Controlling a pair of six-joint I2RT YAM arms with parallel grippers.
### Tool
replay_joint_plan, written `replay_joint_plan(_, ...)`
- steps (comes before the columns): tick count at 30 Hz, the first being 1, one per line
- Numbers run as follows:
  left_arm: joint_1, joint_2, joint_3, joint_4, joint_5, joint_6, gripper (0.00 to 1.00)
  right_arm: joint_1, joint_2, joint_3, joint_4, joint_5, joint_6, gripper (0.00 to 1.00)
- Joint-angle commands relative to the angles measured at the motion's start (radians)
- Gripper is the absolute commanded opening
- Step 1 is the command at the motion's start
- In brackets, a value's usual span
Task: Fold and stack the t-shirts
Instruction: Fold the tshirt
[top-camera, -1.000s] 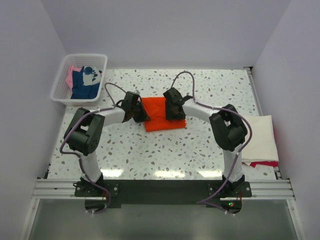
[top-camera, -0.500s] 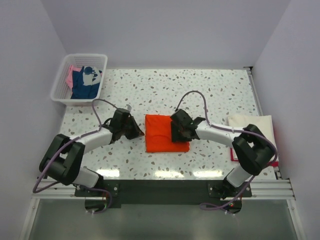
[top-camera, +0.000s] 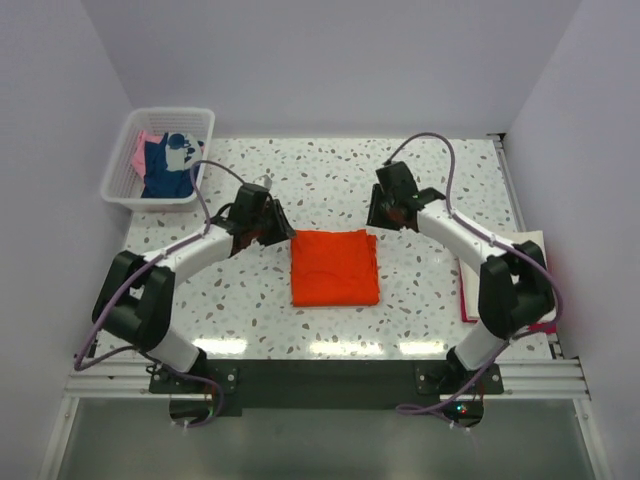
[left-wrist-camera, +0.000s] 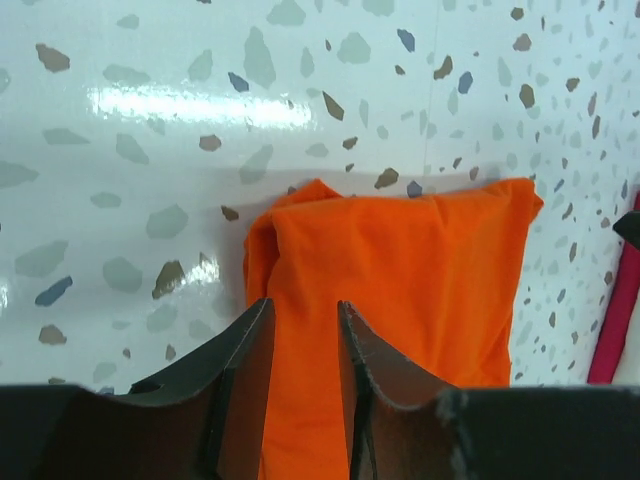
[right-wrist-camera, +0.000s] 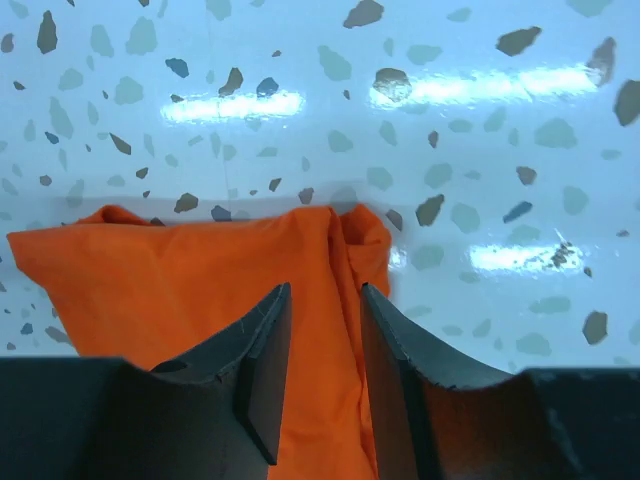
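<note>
A bright orange t-shirt (top-camera: 335, 267) lies folded into a rough square at the middle of the table, let go by both grippers. My left gripper (top-camera: 272, 228) hovers just off its far left corner, jaws apart with nothing between them. In the left wrist view the orange t-shirt (left-wrist-camera: 400, 270) shows in the gap of the left gripper (left-wrist-camera: 305, 320). My right gripper (top-camera: 380, 215) stands open just beyond the far right corner. The right wrist view has the orange t-shirt (right-wrist-camera: 190, 280) behind the open right gripper (right-wrist-camera: 325, 300). Cream-white and red t-shirts (top-camera: 515, 262) lie at the table's right edge.
A white mesh basket (top-camera: 118, 170) stands at the far left corner and holds a navy t-shirt (top-camera: 165, 168) and a pink one (top-camera: 145, 150). The right arm partly covers the pile at the right. A red cloth edge (left-wrist-camera: 615, 320) shows in the left wrist view.
Both grippers have pulled back from the shirt's sides toward its far corners. The left gripper has opened and let go of the cloth. The shirt still lies flat and about as wide as before.
</note>
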Motion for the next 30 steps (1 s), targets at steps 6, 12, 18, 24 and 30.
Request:
replay_joint_plan(6, -0.001, 0.169, 0.175, -0.068, -0.067, 0.087, 0.42, 0.015, 0.224, 0.141, 0.000, -0.059, -0.041, 0.36)
replay_joint_plan(12, -0.002, 0.221, 0.220, -0.072, -0.058, 0.100, 0.43, 0.015, 0.276, 0.164, 0.003, -0.062, -0.032, 0.36)
replay_joint_plan(18, -0.002, 0.269, 0.238, -0.058, -0.029, 0.101, 0.38, 0.015, 0.284, 0.178, 0.008, -0.064, -0.017, 0.24)
replay_joint_plan(24, -0.002, 0.270, 0.243, -0.048, -0.016, 0.100, 0.14, 0.017, 0.254, 0.190, -0.013, -0.058, -0.018, 0.01)
replay_joint_plan(30, -0.001, 0.238, 0.258, -0.068, -0.027, 0.104, 0.00, 0.015, 0.099, 0.115, -0.037, 0.028, 0.002, 0.00)
